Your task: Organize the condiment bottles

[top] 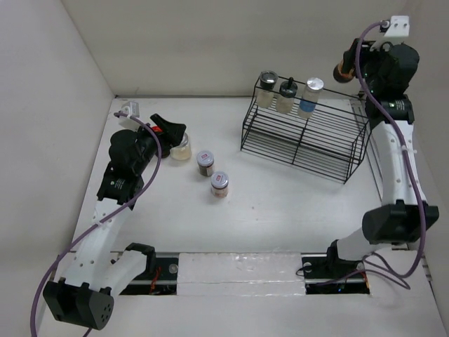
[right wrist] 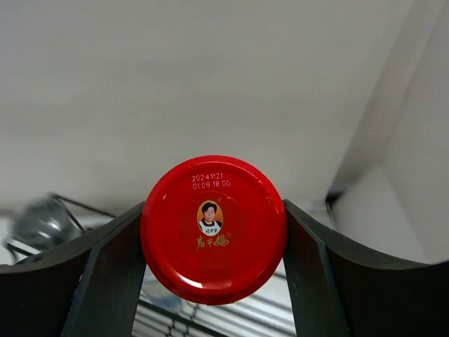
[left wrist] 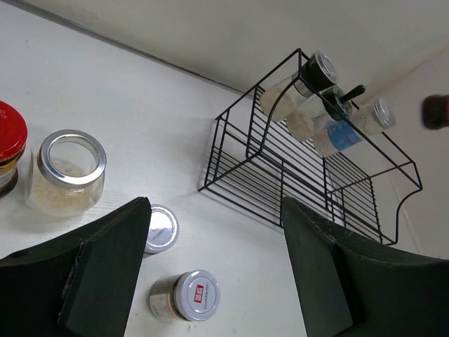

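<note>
My right gripper (top: 349, 63) is raised at the far right, above the rack's right end, and is shut on a red-capped jar (right wrist: 213, 229). My left gripper (left wrist: 215, 207) is open and empty, above the table at the left. Below it stand a pale jar with a silver rim (left wrist: 69, 170), a red-capped jar (left wrist: 7, 144), a silver-capped jar (left wrist: 161, 228) and a white-capped jar (left wrist: 189, 296). In the top view the pale jar (top: 182, 147) is right by the left gripper (top: 170, 132). Three shakers (top: 267, 88) (top: 285, 97) (top: 311, 96) stand on the black wire rack (top: 302, 137).
The rack stands at the back right of the table, with its lower shelves showing only wire. White walls enclose the table on the left, back and right. The two small jars (top: 205, 163) (top: 219, 184) stand between the left arm and the rack.
</note>
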You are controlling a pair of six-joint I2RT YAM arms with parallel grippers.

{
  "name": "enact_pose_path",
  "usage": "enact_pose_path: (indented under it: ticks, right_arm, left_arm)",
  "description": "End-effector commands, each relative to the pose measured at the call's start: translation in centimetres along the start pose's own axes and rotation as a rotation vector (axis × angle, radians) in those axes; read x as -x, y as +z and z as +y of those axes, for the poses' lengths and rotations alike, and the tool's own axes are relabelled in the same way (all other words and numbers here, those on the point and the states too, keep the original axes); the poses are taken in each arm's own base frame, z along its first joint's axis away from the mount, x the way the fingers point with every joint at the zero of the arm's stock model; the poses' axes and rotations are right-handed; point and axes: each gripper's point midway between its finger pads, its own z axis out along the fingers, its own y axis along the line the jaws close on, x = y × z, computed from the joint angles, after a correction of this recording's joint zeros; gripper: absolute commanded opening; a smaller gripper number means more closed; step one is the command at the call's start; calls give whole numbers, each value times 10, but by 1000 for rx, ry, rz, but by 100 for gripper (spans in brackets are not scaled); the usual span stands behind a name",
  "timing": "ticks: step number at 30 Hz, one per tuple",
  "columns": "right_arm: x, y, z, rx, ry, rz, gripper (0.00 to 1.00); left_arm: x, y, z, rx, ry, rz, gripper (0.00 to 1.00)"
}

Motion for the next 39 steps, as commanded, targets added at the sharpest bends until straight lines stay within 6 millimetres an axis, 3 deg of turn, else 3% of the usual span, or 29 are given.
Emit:
enact_pose_path:
  ticks: [1, 9, 12, 15, 22, 25, 28, 29, 32, 35, 38, 39]
  right_arm:
    - [40, -6, -8, 19, 14, -91, 45]
    - [-4, 9, -19, 11, 27, 1, 45]
    - [-36, 13, -20, 20, 43, 66, 43]
    - [-48, 8, -15, 43, 65, 92, 43]
    - [-56, -2, -9, 55, 68, 109, 43]
    - [-93, 12, -8, 65, 82, 206, 43]
    - [-113, 22, -7, 76, 89, 251, 43]
    - [-127, 27, -5, 90, 95, 278, 45]
    - [-145, 33, -3, 100, 111, 312, 48]
    - [-150, 35, -3, 99, 113, 322, 52]
    - [-145, 36, 2, 109, 111, 313, 63]
    - [-140, 34, -3, 84, 106, 302, 71]
  left_arm:
    - [17, -4, -15, -56, 12, -53, 71]
    - [12, 2, -11, -42, 9, -35, 71]
    - [11, 2, -12, -50, 9, -30, 71]
    - [10, 5, -8, -35, 8, -28, 71]
    - [7, 7, -8, -39, 7, -13, 71]
    - [8, 5, -11, -53, 8, -14, 71]
    - [8, 5, -11, -53, 8, -14, 71]
    - [8, 5, -11, -53, 8, -14, 71]
    - [8, 3, -12, -58, 9, -21, 71]
    - [8, 3, -12, -58, 9, -21, 71]
    - [10, 1, -14, -64, 11, -28, 71]
    - [11, 1, -12, -57, 10, -34, 71]
